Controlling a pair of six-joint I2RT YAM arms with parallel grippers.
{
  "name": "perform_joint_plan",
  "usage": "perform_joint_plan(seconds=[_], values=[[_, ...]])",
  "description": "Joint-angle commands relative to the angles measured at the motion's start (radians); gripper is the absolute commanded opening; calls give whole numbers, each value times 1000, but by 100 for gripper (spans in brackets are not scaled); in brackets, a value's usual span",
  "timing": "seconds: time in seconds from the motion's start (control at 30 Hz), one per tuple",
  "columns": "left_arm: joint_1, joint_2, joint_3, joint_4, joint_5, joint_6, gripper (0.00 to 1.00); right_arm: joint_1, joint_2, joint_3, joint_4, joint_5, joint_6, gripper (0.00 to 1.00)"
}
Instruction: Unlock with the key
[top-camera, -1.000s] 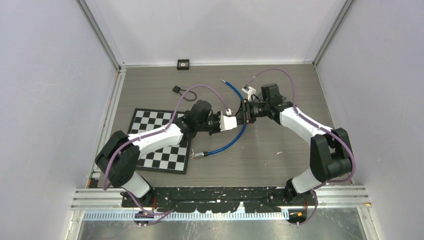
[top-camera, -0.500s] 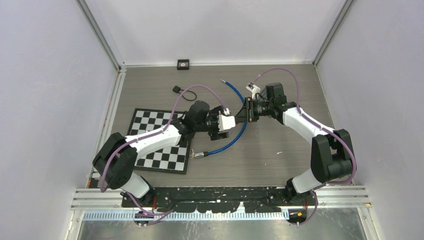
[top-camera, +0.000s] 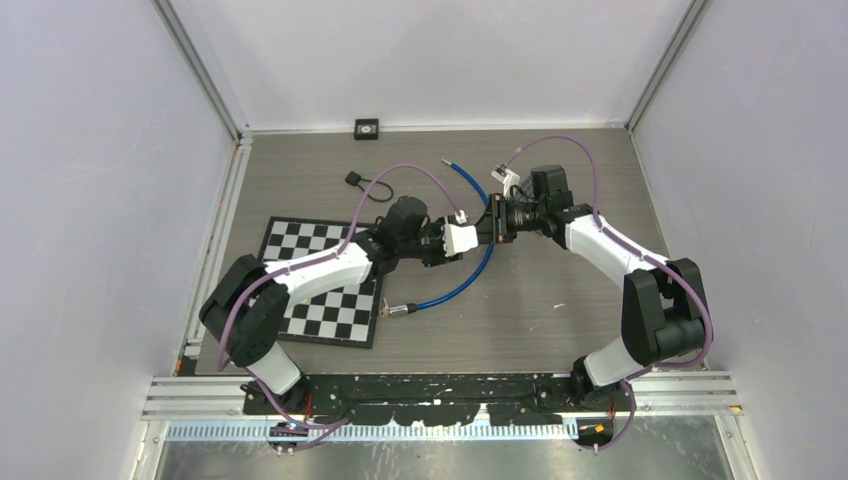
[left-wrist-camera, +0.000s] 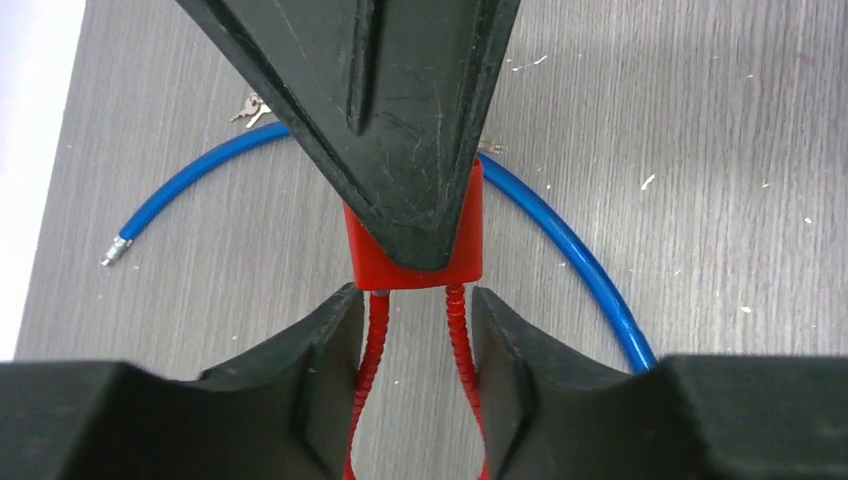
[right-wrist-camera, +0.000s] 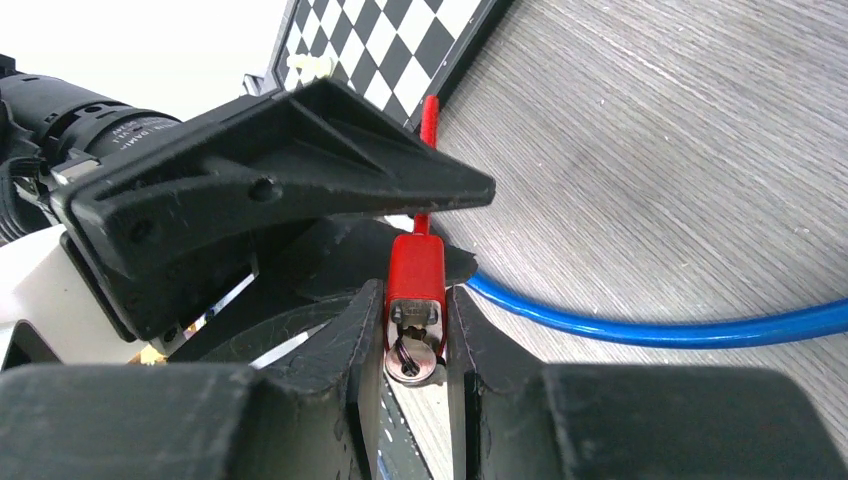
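Grey wood-grain table (top-camera: 560, 310) from above: left gripper (top-camera: 468, 238) and right gripper (top-camera: 490, 228) meet nose to nose mid-table. Left wrist: red padlock (left-wrist-camera: 415, 250) sits just ahead, its two cable strands (left-wrist-camera: 372, 340) running between half-parted jaws, contact unclear. Right wrist: jaws clamp the padlock's body, key (right-wrist-camera: 410, 366) seated underneath

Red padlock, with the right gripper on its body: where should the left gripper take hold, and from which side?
Grip the two red cable strands just beyond the red padlock body, coming from the loop end, opposite the key. The right gripper covers the body's flat sides. The strands run side by side inside the open left gripper, so closing should pinch both.
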Motion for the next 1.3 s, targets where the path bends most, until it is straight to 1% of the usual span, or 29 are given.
perform_joint_plan(seconds=[0.0, 0.07, 0.1, 0.13, 0.27, 0.47, 0.5, 0.53, 0.57, 0.67, 0.87, 1.03, 1.27], values=[[-2, 1, 33, 20, 19, 1, 31, -5, -31, -1, 60, -26, 18, 0], [-2, -6, 24, 14, 37, 10, 10, -15, -32, -7, 75, -10, 33, 0], [-2, -14, 15, 13, 56, 18, 3, -22, -33, -12, 88, 1, 46, 1], [-3, -20, 2, 15, 77, 24, 0, -30, -34, -19, 102, 11, 62, 0], [-7, -31, -37, 51, 95, 3, 0, -53, -40, -41, 128, 49, 84, 1], [-7, -29, -36, 65, -4, -71, 0, -73, -73, -60, 141, 75, 84, 1], [-7, -31, -40, 75, -21, -80, 9, -77, -74, -60, 140, 75, 82, 1], [-7, -35, -46, 84, -31, -85, 13, -80, -73, -60, 138, 74, 82, 0], [-7, -37, -51, 91, -35, -86, 20, -81, -74, -60, 137, 73, 80, 0], [-7, -47, -62, 94, -46, -85, 35, -85, -68, -60, 138, 69, 78, 0], [-7, -79, -99, 116, -57, -61, 56, -94, -64, -59, 134, 61, 76, 0], [-7, -79, -93, 127, -56, -51, 69, -96, -58, -54, 133, 51, 79, 1], [-7, -73, -87, 138, -12, -10, 76, -95, -52, -54, 140, 19, 86, 1]])
